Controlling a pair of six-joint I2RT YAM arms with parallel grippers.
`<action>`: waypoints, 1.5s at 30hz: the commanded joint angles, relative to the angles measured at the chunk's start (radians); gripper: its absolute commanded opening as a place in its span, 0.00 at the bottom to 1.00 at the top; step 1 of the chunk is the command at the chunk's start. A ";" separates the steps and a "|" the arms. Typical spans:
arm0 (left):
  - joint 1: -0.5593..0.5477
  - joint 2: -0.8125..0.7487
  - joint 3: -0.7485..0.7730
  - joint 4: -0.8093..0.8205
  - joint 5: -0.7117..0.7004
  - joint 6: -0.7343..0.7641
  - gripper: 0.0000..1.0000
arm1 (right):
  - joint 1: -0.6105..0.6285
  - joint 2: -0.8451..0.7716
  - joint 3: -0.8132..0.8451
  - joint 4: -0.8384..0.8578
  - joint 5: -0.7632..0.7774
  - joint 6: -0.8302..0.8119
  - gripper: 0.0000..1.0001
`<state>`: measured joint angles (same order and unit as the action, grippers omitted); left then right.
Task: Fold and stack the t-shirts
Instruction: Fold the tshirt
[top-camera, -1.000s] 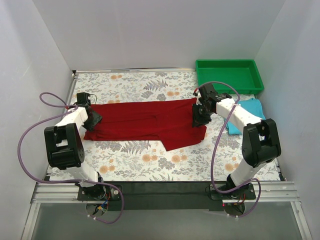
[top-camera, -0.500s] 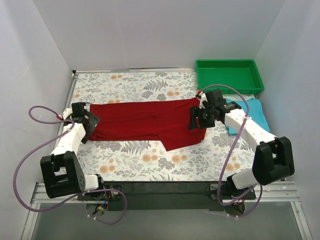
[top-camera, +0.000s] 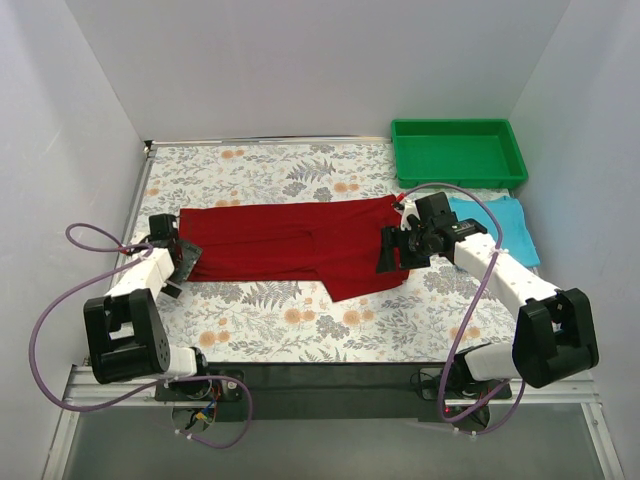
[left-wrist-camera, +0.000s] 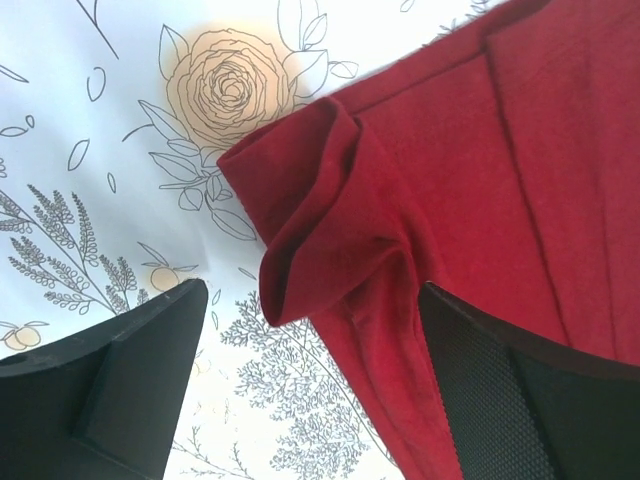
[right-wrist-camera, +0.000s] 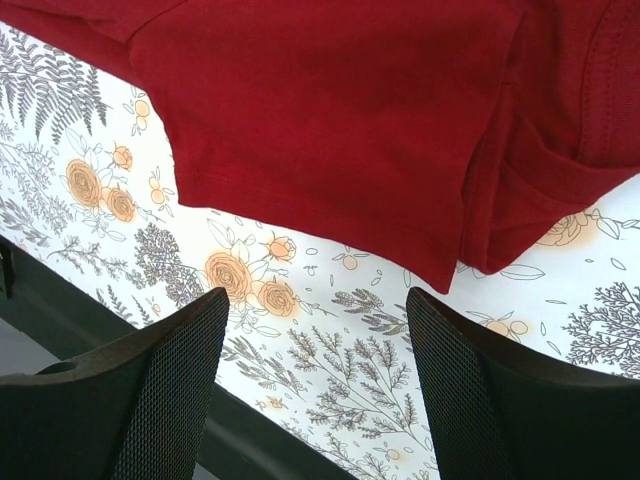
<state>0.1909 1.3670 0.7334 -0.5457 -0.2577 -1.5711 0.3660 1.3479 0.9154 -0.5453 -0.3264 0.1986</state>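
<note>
The dark red t-shirt (top-camera: 290, 245), stretched across the tablecloth (top-camera: 280, 325) left of the folded blue t-shirt (top-camera: 500, 215), is being flanked by the left gripper (left-wrist-camera: 310, 292) and right gripper (right-wrist-camera: 318, 300), both open and seemingly empty, so deep, even pinches at its ends are being called for.

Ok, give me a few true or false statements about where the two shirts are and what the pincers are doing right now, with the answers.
1. The dark red t-shirt lies on the floral tablecloth, between the two arms. True.
2. The blue t-shirt sits inside the green tray. False: it lies on the tablecloth, just in front of the tray.
3. The left pincer is shut on the red shirt's corner. False: its jaws stand open either side of the bunched corner, gripping nothing.
4. The right pincer is open, holding nothing, above the red shirt's edge. True.
</note>
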 joint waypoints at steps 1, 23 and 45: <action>0.004 0.023 0.038 0.010 -0.021 -0.010 0.76 | -0.001 -0.041 -0.009 0.035 -0.022 -0.014 0.66; 0.008 0.182 0.219 -0.005 -0.017 0.029 0.00 | -0.002 -0.066 -0.062 0.036 -0.002 -0.011 0.66; 0.088 0.374 0.354 0.007 0.133 -0.052 0.00 | 0.001 0.003 -0.139 0.113 0.153 0.079 0.50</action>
<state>0.2733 1.7363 1.0634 -0.5514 -0.1692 -1.5978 0.3664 1.3338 0.7872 -0.4892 -0.2054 0.2447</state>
